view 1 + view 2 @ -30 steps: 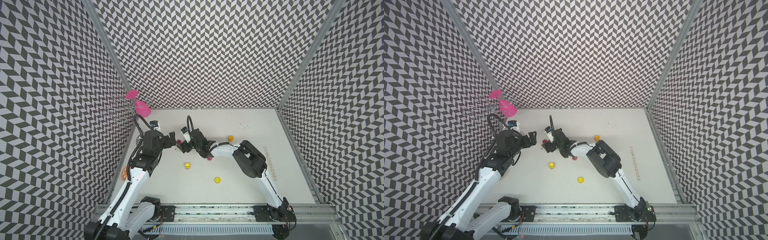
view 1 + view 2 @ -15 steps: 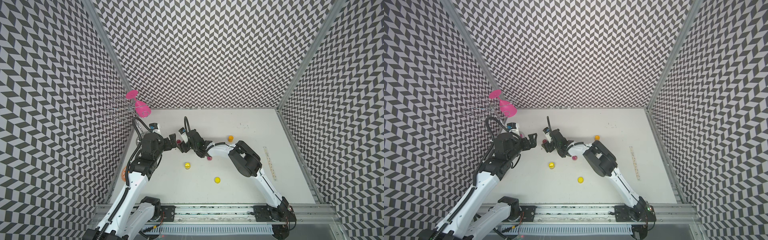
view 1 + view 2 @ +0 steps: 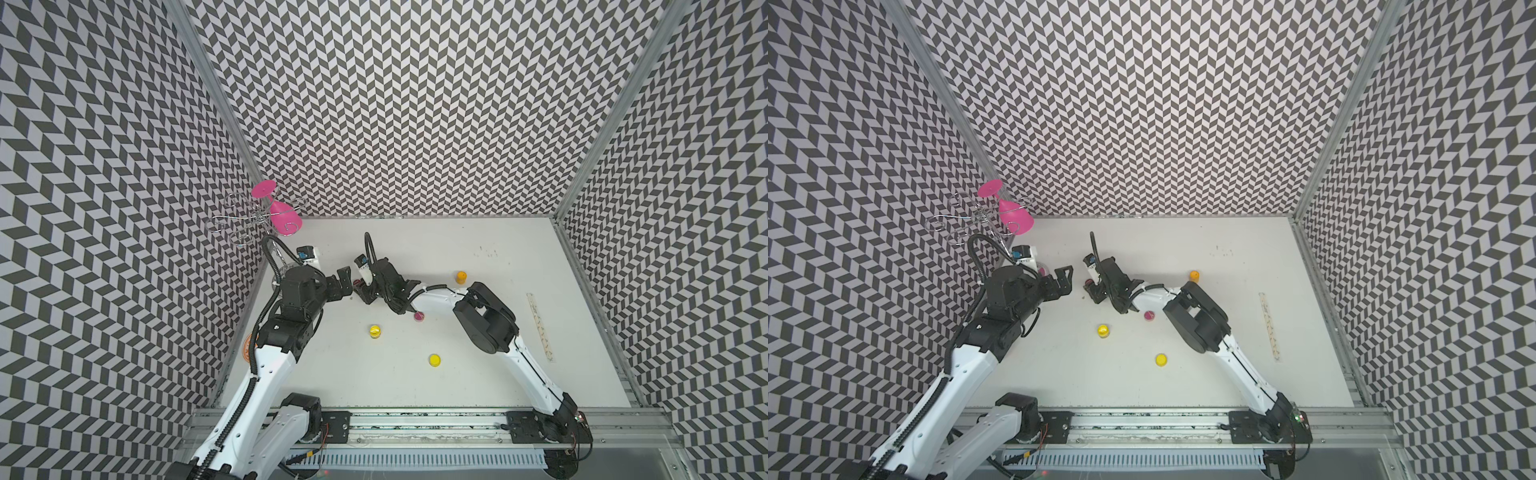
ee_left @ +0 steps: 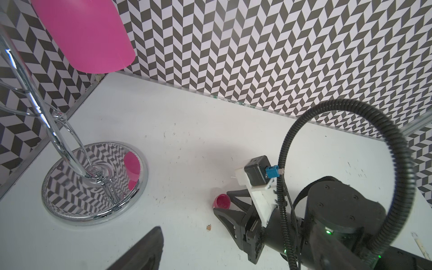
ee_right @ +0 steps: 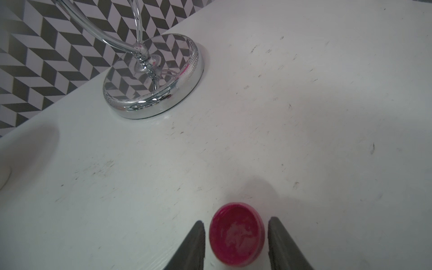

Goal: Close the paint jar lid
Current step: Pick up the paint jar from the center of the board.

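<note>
Top views: white tabletop (image 3: 374, 382), chevron walls (image 3: 415, 104)

Both arms: white links (image 3: 270, 374), black joints (image 3: 486, 320), ribbed black cable (image 4: 346, 108), blue connector (image 4: 271, 172)

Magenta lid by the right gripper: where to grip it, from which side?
Best to grip the magenta lid by its round side wall, across the full width, coming down from above. It stands up from the table, so its side wall is reachable. The right gripper straddles it, one finger each side.
</note>
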Motion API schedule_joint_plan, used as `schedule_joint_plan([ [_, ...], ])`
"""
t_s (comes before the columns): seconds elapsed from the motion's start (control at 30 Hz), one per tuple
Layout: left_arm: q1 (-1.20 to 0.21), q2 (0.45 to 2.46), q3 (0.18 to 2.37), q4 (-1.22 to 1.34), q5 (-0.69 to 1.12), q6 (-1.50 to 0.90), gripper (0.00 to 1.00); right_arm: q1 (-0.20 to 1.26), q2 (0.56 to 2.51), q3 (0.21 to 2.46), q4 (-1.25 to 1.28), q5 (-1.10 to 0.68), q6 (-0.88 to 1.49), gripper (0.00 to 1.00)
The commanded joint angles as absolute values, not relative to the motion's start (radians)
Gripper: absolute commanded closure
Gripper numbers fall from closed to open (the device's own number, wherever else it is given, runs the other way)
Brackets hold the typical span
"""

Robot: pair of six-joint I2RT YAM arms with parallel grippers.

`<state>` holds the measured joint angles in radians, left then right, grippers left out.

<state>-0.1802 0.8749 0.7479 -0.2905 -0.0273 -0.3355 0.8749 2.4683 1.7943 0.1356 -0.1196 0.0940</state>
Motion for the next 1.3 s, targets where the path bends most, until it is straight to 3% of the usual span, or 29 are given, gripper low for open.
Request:
schedule_joint_plan([
  [0.0,-0.172,0.858,0.744,-0.269,-0.015,-0.351,0.03,0.882,2.49,1.812,0.146,-0.115,0.095,0.56],
  [0.4,-0.148,0.848,0.729,-0.239,0.025,-0.352,0.03,0.879,2.394,1.681,0.227,-0.063,0.093,0.65],
  [0.6,-0.133,0.844,0.714,-0.201,0.083,-0.345,0.03,0.87,2.288,1.555,0.313,-0.028,0.085,0.68],
  [0.8,-0.125,0.837,0.689,-0.105,0.21,-0.296,0.06,0.853,2.182,1.49,0.246,-0.036,0.068,0.72],
  [1.1,-0.139,0.793,0.562,0.322,0.391,-0.121,0.24,0.758,1.959,1.383,0.094,-0.144,0.049,0.75],
  [1.2,-0.203,0.821,0.539,0.501,0.429,0.023,0.31,0.725,1.893,1.367,0.036,-0.172,0.053,0.75],
  [1.27,-0.293,0.849,0.521,0.59,0.378,0.203,0.3,0.705,1.848,1.356,0.014,-0.203,0.066,0.75],
])
